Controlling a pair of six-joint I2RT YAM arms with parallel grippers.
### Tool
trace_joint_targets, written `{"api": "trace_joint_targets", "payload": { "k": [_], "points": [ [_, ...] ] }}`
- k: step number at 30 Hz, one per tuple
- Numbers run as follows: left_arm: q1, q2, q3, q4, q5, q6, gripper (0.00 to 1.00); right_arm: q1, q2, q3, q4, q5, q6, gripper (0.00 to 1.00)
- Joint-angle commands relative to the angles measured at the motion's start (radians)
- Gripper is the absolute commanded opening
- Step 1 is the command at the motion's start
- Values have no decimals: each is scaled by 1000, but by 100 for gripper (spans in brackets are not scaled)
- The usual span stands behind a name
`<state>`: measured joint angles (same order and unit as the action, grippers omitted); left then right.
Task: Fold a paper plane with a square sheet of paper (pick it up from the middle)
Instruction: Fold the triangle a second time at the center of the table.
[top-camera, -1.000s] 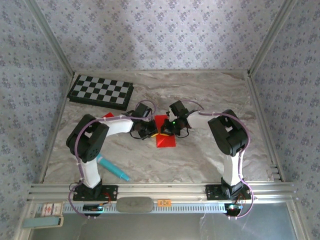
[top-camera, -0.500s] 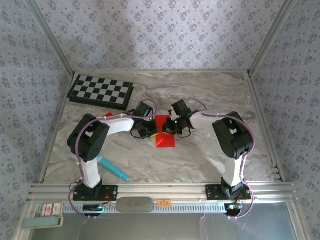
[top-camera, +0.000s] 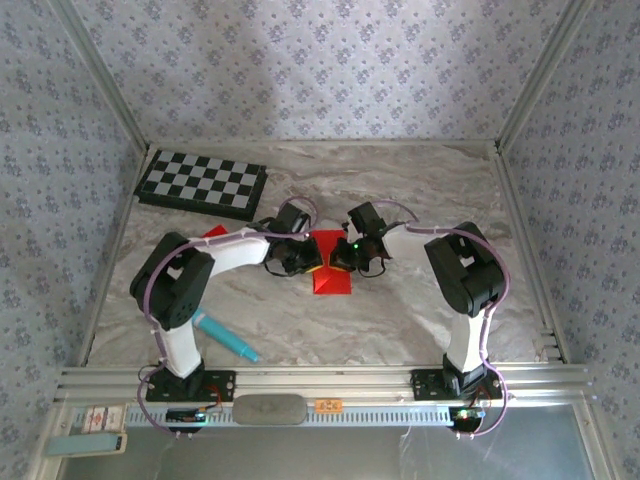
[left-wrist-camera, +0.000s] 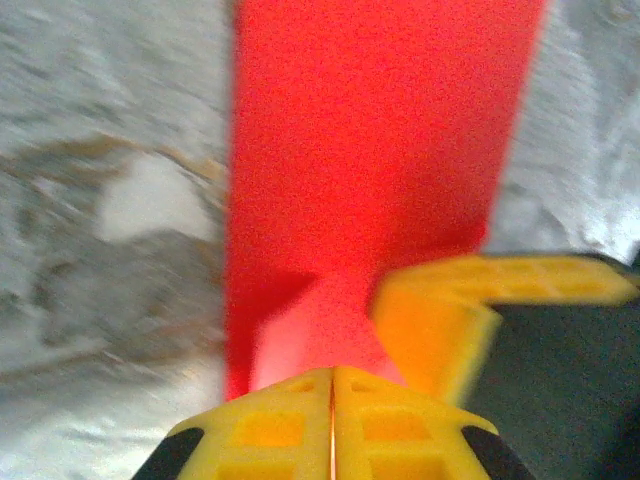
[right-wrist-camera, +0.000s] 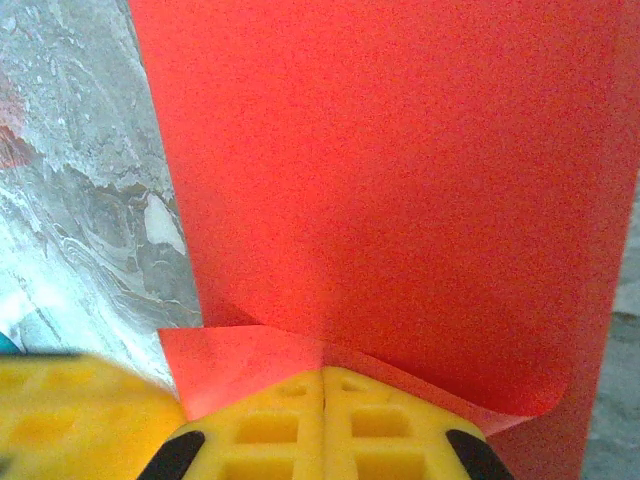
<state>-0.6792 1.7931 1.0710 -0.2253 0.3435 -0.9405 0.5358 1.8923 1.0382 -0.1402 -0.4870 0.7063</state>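
Note:
The square sheet of paper (top-camera: 329, 270), bright red and folded into a creased strip, lies on the marble table between both grippers. My left gripper (top-camera: 306, 258) meets its left edge. In the left wrist view its yellow jaws (left-wrist-camera: 332, 376) are shut, with the red paper (left-wrist-camera: 370, 140) running right into the tips. My right gripper (top-camera: 344, 256) meets the right edge. In the right wrist view its jaws (right-wrist-camera: 322, 378) are shut on a lifted flap of the sheet (right-wrist-camera: 390, 170). Each wrist view catches the other gripper's yellow finger (left-wrist-camera: 470, 310) (right-wrist-camera: 70, 410) close by.
A chequered board (top-camera: 202, 184) lies at the back left. A small red scrap (top-camera: 215, 231) sits beside the left arm. A teal pen (top-camera: 228, 338) lies near the left arm's base. Patterned walls and a metal frame (top-camera: 300, 380) bound the table.
The left gripper has hardly moved, and the right gripper has shifted slightly to the right. The sheet stays in the same spot.

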Motion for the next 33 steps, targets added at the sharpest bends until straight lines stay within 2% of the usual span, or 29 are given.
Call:
{"api": "trace_joint_targets", "payload": {
  "k": [1,15,33],
  "points": [
    [-27,-73,16,5,4,-10,10,-13,63,-35,-76,84,2,0],
    [-76,-54,-77,37,21,-60,10,-17,77,-32,-86,90,16,0],
    [-77,17,-64,-22,23,73,7,-23,94,-20,-104,91,15,0]
  ]
}}
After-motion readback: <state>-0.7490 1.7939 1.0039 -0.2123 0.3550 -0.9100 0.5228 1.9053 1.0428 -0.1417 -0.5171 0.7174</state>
